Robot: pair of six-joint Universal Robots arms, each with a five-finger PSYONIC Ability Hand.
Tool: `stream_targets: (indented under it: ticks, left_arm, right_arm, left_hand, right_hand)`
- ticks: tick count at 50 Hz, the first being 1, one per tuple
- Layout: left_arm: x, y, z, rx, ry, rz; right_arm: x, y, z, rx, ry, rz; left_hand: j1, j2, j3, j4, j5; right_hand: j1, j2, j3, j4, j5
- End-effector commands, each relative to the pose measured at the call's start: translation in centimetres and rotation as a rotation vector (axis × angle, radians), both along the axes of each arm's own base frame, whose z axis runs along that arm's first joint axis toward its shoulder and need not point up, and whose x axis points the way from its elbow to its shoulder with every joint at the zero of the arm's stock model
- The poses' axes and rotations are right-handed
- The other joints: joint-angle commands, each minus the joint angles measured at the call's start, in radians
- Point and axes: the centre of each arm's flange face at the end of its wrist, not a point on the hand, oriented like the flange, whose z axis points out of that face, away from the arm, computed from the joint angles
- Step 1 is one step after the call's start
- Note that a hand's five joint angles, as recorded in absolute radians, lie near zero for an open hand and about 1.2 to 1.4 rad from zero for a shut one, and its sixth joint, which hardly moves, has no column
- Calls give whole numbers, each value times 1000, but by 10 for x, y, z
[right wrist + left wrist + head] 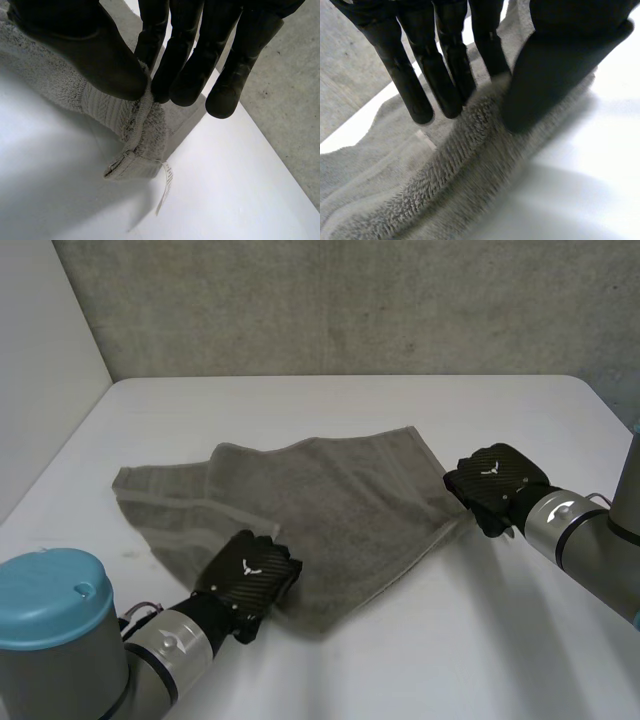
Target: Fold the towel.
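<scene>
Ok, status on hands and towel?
Left robot hand is half open at near edge of towel. Right robot hand pinches its tagged corner. Lies rumpled, partly folded over.

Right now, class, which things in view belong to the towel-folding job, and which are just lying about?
Belong to the job:
towel
left robot hand, half open at the towel's near edge
right robot hand, pinching a corner of the towel

Just there:
table, white, under the towel
wall, grey, behind the table

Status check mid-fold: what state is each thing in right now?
towel: rumpled, partly doubled over, partly lifted off the table, fold not finished.
left hand: half open at the towel's near edge, which is between thumb and fingers.
right hand: shut on a towel corner.
</scene>
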Motion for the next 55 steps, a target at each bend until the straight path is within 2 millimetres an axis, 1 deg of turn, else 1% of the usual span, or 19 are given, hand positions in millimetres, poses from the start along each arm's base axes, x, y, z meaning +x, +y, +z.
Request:
stream_targets:
  ticks: [1,2,3,4,5,6,8,9,11,13,14,19,22,28,36,42,47,53,55]
  left_arm:
    - [4,-9,14,-53,19,22]
    - [6,-15,17,-63,24,40]
    - [6,-15,17,-63,24,40]
    - [10,-24,23,-75,32,64]
    - [13,-35,30,-98,44,90]
    - [13,-35,30,-98,45,90]
    - [23,-57,41,-131,60,142]
    - [23,-57,41,-131,60,143]
    - [30,-76,48,-144,73,162]
    - [31,-83,51,-140,78,156]
    - [31,-83,51,-140,78,156]
    - [36,-109,43,-45,65,139]
    - [37,-117,38,-2,55,138]
    - [31,-125,31,30,55,106]
    - [12,-140,27,-24,22,13]
    - [2,-144,17,-20,-65,-45]
    - [-9,-139,0,7,-187,-130]
    - [-14,-142,-9,1,-224,-153]
    - [-20,-143,-11,-6,-223,-166]
  right_arm:
    - [-3,-2,-5,4,1,-10]
    - [-4,-3,-6,3,0,-14]
    - [-4,-3,-6,3,0,-14]
    - [-5,-4,-8,4,1,-19]
    - [-6,-4,-8,6,0,-21]
    - [-6,-4,-8,6,0,-21]
    - [-7,-3,-10,12,2,-21]
    - [-7,-3,-10,12,2,-21]
    - [-7,-2,-11,18,2,-19]
    - [-7,-1,-12,19,3,-19]
    - [-7,-1,-12,19,3,-19]
    - [-7,-1,-14,23,5,-17]
    - [-7,0,-15,28,6,-17]
    - [-7,0,-19,39,9,-17]
    - [-6,0,-29,46,27,-12]
    - [-6,2,-33,48,42,-3]
    - [-5,2,-38,58,45,1]
    - [-5,2,-40,60,47,1]
    - [-5,1,-42,62,47,1]
  left_hand:
    - [-524,-510,-514,-535,-542]
    - [-603,-589,-593,-614,-621]
    - [-604,-590,-594,-615,-622]
    - [-622,-607,-612,-632,-639]
    - [-628,-613,-618,-638,-645]
    - [-628,-613,-618,-638,-646]
    - [-631,-616,-621,-641,-648]
    - [-631,-616,-621,-641,-648]
    - [-622,-608,-612,-632,-640]
    - [-613,-599,-603,-624,-631]
    - [-613,-599,-603,-624,-631]
    - [-534,-520,-524,-545,-552]
    - [-493,-479,-483,-503,-511]
    - [-446,-431,-436,-456,-463]
    - [-425,-411,-415,-436,-443]
    - [-425,-411,-415,-436,-443]
    - [-425,-411,-415,-436,-443]
    - [-393,-379,-383,-403,-411]
    - [-364,-349,-353,-374,-381]
  right_hand:
    - [52,65,60,51,41]
    - [52,65,60,51,41]
    - [52,65,60,51,41]
    - [52,65,60,51,41]
    - [52,65,60,51,41]
    - [52,65,60,51,41]
    - [52,65,60,51,41]
    - [52,65,60,51,41]
    - [52,65,60,51,41]
    - [52,65,60,51,41]
    - [52,65,60,51,41]
    - [52,65,60,51,41]
    - [52,65,60,51,41]
    - [52,65,60,51,41]
    - [52,65,60,51,41]
    - [52,65,60,51,41]
    - [52,65,60,51,41]
    - [52,65,60,51,41]
    - [52,65,60,51,41]
